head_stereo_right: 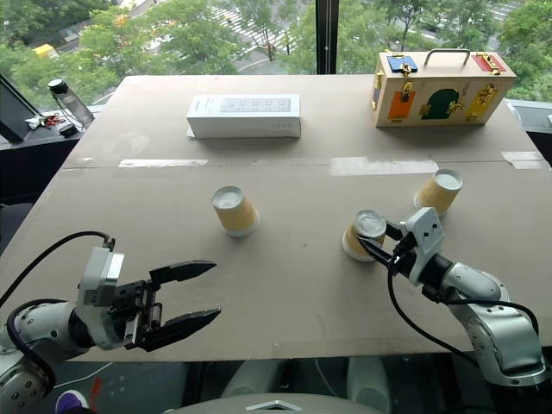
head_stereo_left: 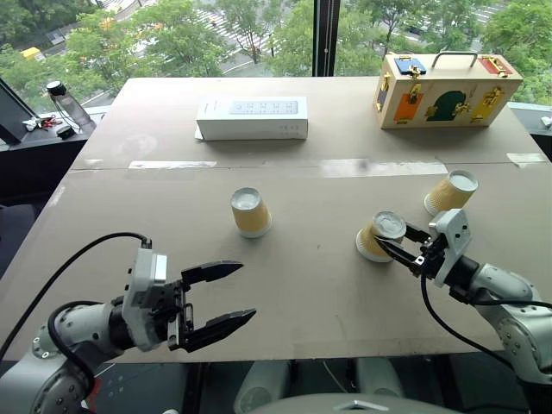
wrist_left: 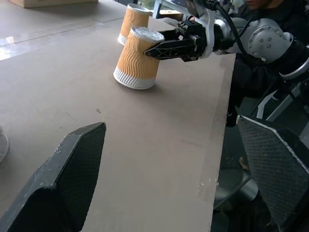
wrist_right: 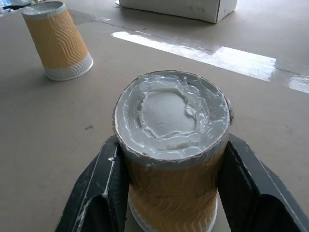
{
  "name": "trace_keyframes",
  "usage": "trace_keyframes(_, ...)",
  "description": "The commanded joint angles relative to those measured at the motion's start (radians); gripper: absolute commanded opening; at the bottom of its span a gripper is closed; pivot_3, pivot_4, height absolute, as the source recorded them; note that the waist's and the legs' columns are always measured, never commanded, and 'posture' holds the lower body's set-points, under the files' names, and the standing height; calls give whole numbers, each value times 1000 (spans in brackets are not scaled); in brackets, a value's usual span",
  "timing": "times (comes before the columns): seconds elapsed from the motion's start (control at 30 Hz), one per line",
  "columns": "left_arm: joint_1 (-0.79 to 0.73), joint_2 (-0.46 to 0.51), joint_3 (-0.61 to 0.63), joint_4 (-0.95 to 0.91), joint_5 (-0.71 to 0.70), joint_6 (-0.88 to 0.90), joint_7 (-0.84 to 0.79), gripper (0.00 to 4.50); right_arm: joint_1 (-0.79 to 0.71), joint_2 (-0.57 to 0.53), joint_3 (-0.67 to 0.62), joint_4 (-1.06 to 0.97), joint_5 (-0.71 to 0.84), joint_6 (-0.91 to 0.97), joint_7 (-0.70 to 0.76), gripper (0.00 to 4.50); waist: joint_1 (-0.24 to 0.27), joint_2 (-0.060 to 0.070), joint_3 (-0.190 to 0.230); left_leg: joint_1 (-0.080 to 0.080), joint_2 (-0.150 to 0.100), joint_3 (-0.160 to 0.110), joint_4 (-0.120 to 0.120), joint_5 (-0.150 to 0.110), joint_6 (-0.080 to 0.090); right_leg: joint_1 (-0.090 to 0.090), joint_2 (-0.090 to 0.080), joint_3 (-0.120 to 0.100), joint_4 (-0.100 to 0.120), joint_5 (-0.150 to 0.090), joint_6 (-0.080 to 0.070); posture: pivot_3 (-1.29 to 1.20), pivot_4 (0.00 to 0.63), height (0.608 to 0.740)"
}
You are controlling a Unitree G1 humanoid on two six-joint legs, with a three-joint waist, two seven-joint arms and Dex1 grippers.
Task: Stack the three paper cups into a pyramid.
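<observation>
Left tool point(head_stereo_left: 220, 297) agape; right tool point(head_stereo_left: 392, 244) clamped on middle paper cup point(head_stereo_left: 379, 235)

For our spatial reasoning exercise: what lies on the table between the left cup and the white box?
Only bare table, crossed by a strip of clear tape, lies between the left cup and the white box, seen in both eye views.

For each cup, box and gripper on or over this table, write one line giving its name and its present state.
middle cup: upside down, tilted, gripped by the right gripper
left cup: upside down, standing free
far right cup: upside down, standing free
right gripper: shut on the middle cup
left gripper: open, holding nothing
white box: closed, lying flat
wooden latch box: closed
</observation>
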Motion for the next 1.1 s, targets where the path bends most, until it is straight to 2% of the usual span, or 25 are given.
trace_keyframes(0.03, 21, -21, 25, -34, 0, -28, 26, 4500, -99, 19, 33, -21, 7, -5, 5, 1938, -6, 0, 0, 0, 0, 0, 0, 0, 0, 0, 0, 0, 0, 0, 0, 0, 150, 740)
trace_keyframes(0.37, 88, -59, 61, -57, 0, -55, 74, 4500, -338, 65, 184, 85, -66, 38, 11, 1938, -1, 0, 0, 0, 0, 0, 0, 0, 0, -1, 1, 0, 0, 1, -1, 0, 150, 740)
trace_keyframes(0.6, 136, -93, 100, -43, 4, -80, 90, 4500, -524, 143, 273, 209, -139, 95, -22, 1938, -8, 0, 0, 0, 1, 0, 0, 0, 0, -1, 1, 1, 0, 2, -3, 0, 150, 740)
trace_keyframes(0.83, 171, -137, 172, -6, -5, -118, 87, 4500, -587, 198, 332, 272, -198, 110, -21, 1938, -11, 0, 0, -1, 1, 0, 0, 0, -1, -2, 2, 0, 0, 2, -3, 0, 150, 740)
trace_keyframes(1.1, 227, -158, 240, -5, -10, -147, 56, 4500, -610, 209, 332, 325, -231, 131, -16, 1938, -26, 0, 0, -1, 1, 0, 0, 0, -1, -2, 2, 0, 0, 2, -3, 0, 150, 740)
